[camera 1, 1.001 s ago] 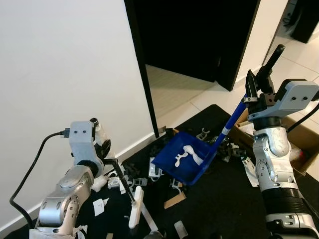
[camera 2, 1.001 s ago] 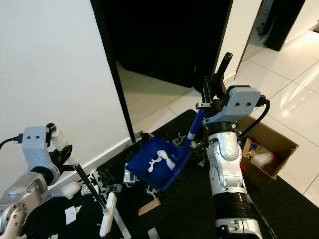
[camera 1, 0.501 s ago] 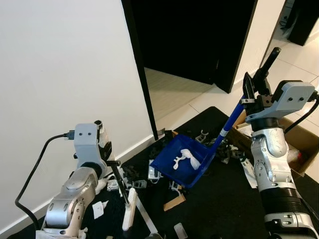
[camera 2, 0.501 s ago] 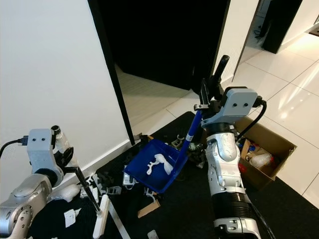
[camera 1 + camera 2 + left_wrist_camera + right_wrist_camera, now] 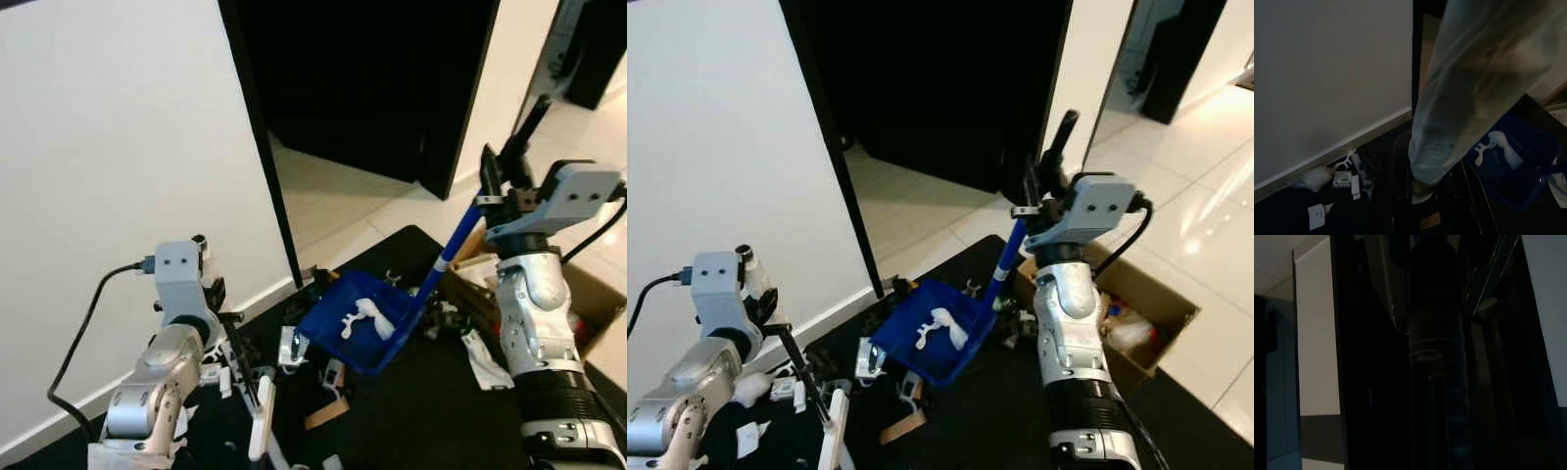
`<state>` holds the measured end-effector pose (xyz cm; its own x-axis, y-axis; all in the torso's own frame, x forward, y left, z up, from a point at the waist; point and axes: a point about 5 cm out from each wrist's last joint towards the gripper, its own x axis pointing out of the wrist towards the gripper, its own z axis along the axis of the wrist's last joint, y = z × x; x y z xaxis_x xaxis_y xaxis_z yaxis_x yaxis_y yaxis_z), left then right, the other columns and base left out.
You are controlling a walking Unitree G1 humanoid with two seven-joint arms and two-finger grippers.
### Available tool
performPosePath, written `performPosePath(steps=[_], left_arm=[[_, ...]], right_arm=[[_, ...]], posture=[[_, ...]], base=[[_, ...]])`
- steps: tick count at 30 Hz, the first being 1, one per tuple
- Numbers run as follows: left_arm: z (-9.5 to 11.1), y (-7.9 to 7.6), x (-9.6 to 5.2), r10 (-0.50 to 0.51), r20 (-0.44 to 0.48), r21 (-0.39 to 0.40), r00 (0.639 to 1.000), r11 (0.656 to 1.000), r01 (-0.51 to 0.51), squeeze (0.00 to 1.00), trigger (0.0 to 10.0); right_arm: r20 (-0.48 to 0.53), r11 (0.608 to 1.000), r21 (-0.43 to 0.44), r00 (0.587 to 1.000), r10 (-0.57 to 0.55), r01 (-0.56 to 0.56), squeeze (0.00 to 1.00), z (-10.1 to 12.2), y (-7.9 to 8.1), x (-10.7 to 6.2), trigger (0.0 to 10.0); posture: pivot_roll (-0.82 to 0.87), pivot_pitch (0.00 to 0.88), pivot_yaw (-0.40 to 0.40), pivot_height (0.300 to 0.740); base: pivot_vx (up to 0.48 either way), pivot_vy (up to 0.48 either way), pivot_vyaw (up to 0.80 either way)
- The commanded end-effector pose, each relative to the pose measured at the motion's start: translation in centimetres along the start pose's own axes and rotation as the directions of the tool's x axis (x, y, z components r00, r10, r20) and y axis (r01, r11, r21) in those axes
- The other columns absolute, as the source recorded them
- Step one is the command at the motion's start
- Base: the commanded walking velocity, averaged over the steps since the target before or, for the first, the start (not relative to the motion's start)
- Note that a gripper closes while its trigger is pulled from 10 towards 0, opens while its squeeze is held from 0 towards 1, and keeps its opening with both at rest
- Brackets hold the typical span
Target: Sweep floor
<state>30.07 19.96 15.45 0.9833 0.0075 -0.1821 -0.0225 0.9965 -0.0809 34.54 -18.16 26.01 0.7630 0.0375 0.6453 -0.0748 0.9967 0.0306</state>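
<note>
Dustpan (image 5: 361, 319), clamped by its handle in the right pincer (image 5: 500, 181), has drifted higher from the litter, while the left pincer (image 5: 227, 325), probably closed on the broom (image 5: 257, 421), has barely moved, so sweeping continues.

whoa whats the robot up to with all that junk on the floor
It is sweeping up. The right gripper holds the long handle of a blue dustpan, whose pan sits tilted among the scraps and already carries white bits. The left gripper holds a thin black broom stick, its white head down on the dark mat. More litter lies on the mat by the doorway. A cardboard box stands to the robot's right.
</note>
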Motion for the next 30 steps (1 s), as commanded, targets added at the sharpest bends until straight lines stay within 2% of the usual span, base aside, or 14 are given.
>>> performPosePath(steps=[1,30], left_arm=[[-0.1,0.67,0.03,0.038,0.003,-0.007,0.999,0.999,-0.038,0.0,10.0],[-0.16,0.73,0.41,0.055,0.003,-0.022,0.998,0.998,-0.055,0.0,10.0]], right_arm=[[0.046,1.0,0.017,0.999,0.011,-0.012,0.0,0.6,0.52,0.12,10.0],[0.037,1.0,0.013,0.999,0.017,-0.017,0.0,0.45,0.54,0.02,10.0]], posture=[[0.1,0.185,0.122,0.74],[0.1,0.197,0.12,0.74]], base=[[0.33,-0.341,0.0],[0.374,-0.288,0.0]])
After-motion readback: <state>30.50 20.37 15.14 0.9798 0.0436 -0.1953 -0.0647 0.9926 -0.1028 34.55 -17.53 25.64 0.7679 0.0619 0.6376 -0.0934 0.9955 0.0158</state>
